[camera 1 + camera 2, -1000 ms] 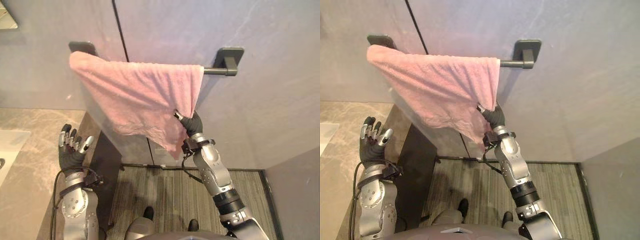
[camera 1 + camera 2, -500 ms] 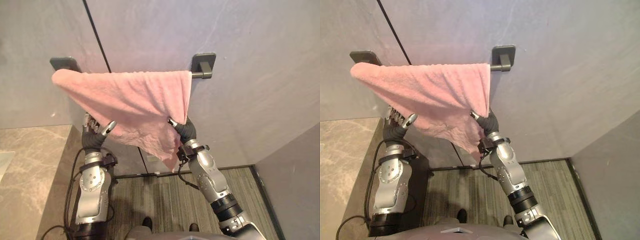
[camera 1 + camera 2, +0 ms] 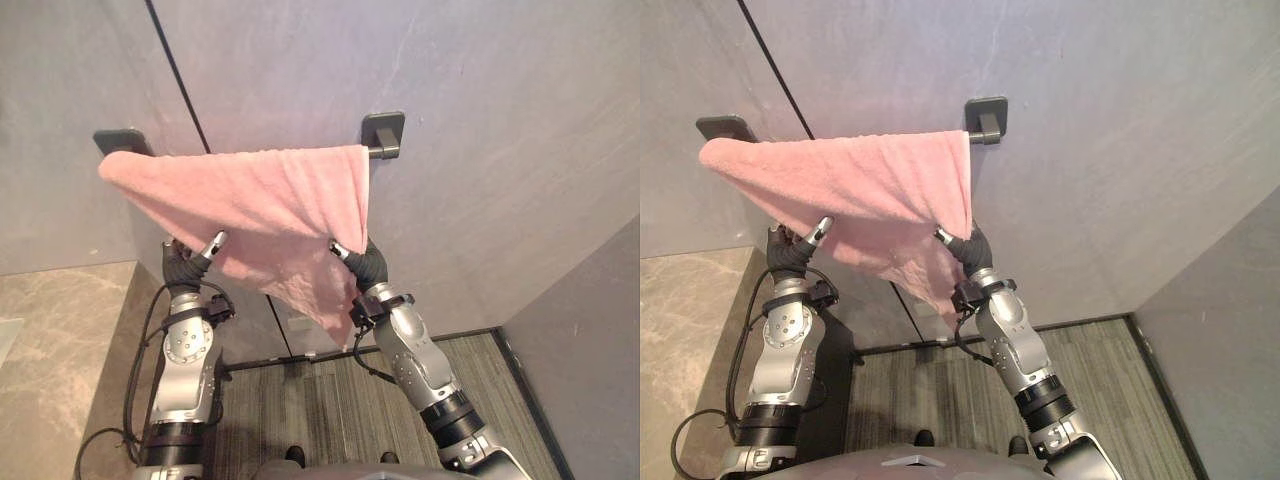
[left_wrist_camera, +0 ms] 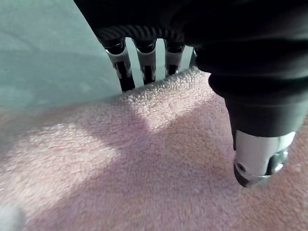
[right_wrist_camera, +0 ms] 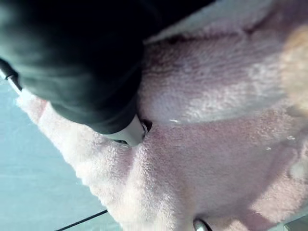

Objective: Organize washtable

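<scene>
Saw towel (image 3: pixel 250 195) draped over rail (image 3: pixel 380 152) on wall (image 3: pixel 480 150), lowest corner hanging by right wrist. Found right hand (image 3: pixel 365 262) pinched on its lower right edge. Found left hand (image 3: pixel 180 268) at lower left edge, part behind cloth; fingers still apart.

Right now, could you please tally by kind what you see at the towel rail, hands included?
towel: 1
mounts: 2
hands, left hand and right hand: 2
Total: 5
</scene>
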Motion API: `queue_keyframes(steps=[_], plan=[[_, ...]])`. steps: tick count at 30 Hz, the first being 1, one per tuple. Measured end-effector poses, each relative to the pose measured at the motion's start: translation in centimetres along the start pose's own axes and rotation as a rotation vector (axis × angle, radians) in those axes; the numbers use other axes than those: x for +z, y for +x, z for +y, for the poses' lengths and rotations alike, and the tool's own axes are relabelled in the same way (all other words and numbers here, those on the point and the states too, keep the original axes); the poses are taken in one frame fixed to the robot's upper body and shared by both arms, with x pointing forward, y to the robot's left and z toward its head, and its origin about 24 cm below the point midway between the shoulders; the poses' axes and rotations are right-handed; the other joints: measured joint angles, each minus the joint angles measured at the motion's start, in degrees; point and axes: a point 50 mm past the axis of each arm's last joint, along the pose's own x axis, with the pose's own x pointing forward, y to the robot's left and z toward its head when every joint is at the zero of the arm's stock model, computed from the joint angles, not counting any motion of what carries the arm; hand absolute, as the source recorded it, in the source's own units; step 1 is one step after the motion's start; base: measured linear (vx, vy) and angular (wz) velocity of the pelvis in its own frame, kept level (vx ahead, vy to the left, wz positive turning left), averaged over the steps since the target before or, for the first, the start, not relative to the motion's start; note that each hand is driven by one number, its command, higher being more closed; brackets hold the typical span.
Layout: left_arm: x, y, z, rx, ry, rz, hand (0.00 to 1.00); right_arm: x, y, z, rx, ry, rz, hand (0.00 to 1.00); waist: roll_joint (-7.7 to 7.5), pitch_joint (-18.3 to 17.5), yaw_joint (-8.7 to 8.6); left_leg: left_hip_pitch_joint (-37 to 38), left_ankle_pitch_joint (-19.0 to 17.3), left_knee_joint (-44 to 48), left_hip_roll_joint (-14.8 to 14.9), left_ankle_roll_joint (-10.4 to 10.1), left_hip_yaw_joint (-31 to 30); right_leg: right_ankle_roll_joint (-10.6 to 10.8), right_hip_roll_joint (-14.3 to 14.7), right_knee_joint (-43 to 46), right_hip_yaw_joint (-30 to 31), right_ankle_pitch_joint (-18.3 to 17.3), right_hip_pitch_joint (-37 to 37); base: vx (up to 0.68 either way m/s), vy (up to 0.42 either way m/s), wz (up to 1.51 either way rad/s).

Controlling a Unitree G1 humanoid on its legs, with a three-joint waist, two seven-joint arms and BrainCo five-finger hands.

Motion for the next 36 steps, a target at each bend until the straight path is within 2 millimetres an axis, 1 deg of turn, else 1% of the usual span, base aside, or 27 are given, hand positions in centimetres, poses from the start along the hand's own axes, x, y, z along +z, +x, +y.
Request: queue_keyframes(steps=[3,4,6,9,12,13,14,16,21,23,27,29,36], plan=[[1.3,1.1,-0.9,-0.039,-0.006,-0.055,1.00,0.1,0.0,0.1,0.006,0.000,-0.008,1.00,-0.24,-0.2,-0.32,-0.5,0.3,-0.1,0.0,0.0,0.5,0.1,0.0,-0.4,0.6,0.7,-0.4,-0.01,0.010,-0.10],[1.5,1.2,-1.0,-0.047,-0.008,-0.062,1.00,0.1,0.0,0.2,0.009,0.001,-0.007,1.00,-0.51,-0.5,-0.83,-0.4,0.4,-0.1,-0.1,0.0,0.6,0.1,-0.1,-0.9,0.6,0.8,-0.2,0.00,0.000,0.00],[1.4,1.1,-1.0,-0.055,-0.005,-0.060,1.00,-0.1,-0.3,0.1,0.004,0.004,-0.007,1.00,-0.80,-0.7,-1.06,-0.4,0.4,-0.1,-0.1,0.0,0.6,0.1,0.0,-1.1,0.6,0.8,0.0,0.04,-0.010,0.01],[1.2,0.9,-0.9,-0.070,0.020,-0.057,1.00,-0.2,-0.4,0.0,0.002,0.008,-0.004,1.00,-0.77,-0.7,-1.07,-0.1,0.4,-0.6,-0.1,0.1,0.5,0.1,0.0,-1.1,0.4,0.8,0.1,0.02,-0.001,0.01],[0.3,0.0,-0.6,-0.079,0.030,-0.023,1.00,-0.5,-0.7,-0.1,0.000,0.014,0.005,1.00,-0.67,-1.0,-1.21,0.7,0.5,-1.3,-0.1,0.2,0.5,0.1,0.0,-1.0,0.0,0.7,0.5,0.00,0.000,0.00],[0.3,-0.1,-0.6,-0.080,0.030,-0.021,1.00,-0.5,-0.7,-0.1,0.000,0.014,0.005,1.00,-0.67,-1.0,-1.21,0.7,0.5,-1.3,-0.1,0.2,0.5,0.1,0.0,-1.0,0.0,0.7,0.5,0.02,0.003,0.04],[0.0,-0.7,-0.5,-0.088,0.022,-0.012,1.00,-0.5,-0.9,-0.4,-0.015,0.017,0.004,1.00,-0.63,-1.2,-1.14,0.9,0.6,-1.6,-0.2,0.3,0.4,0.1,-0.1,-1.0,-0.2,0.7,0.5,0.02,0.004,0.04],[-0.1,-1.3,-0.6,-0.099,0.015,-0.011,1.00,-0.6,-1.1,-0.7,-0.032,0.022,0.007,1.00,-0.53,-1.3,-1.09,2.0,1.3,-3.2,-0.3,0.4,0.2,0.3,-0.1,-0.7,-0.3,0.2,0.9,0.01,0.002,0.02],[-0.3,-2.0,-0.9,-0.125,0.000,-0.004,1.00,-0.8,-1.4,-1.1,-0.058,0.025,0.008,1.00,-0.41,-1.6,-1.09,2.6,1.6,-3.8,-0.3,0.4,-0.1,0.3,-0.1,0.8,-0.6,-0.9,0.7,0.00,0.002,0.03],[-0.2,-2.5,-1.0,-0.129,0.000,-0.008,1.00,-0.7,-1.4,-1.4,-0.092,0.040,-0.002,1.00,-0.36,-1.6,-1.09,2.6,1.6,-3.8,-0.3,0.4,-0.1,0.3,-0.2,0.8,-0.5,-0.9,0.7,0.00,0.000,0.00],[-0.2,-2.6,-1.1,-0.138,-0.001,-0.013,1.00,-0.7,-1.4,-1.7,-0.120,0.033,-0.002,1.00,-0.36,-1.6,-1.05,2.6,1.6,-3.8,-0.3,0.3,-0.2,0.3,-0.2,0.8,-0.6,-0.9,0.7,0.00,0.000,0.00],[-0.2,-2.7,-1.3,-0.152,-0.007,-0.012,1.00,-0.6,-1.5,-2.2,-0.149,-0.002,-0.007,1.00,-0.36,-1.6,-1.11,2.6,1.8,-3.8,-0.4,0.4,-0.6,0.4,-0.2,0.8,-1.1,-0.9,1.0,0.00,0.000,0.08],[-0.3,-2.8,-1.6,-0.161,-0.024,-0.006,1.00,-0.5,-1.2,-3.1,-0.203,-0.110,0.008,1.00,-0.29,-1.6,-1.18,2.8,2.1,-3.8,-0.4,0.3,-1.5,0.5,-0.3,0.8,-2.0,-1.0,1.5,0.00,0.000,0.07]])
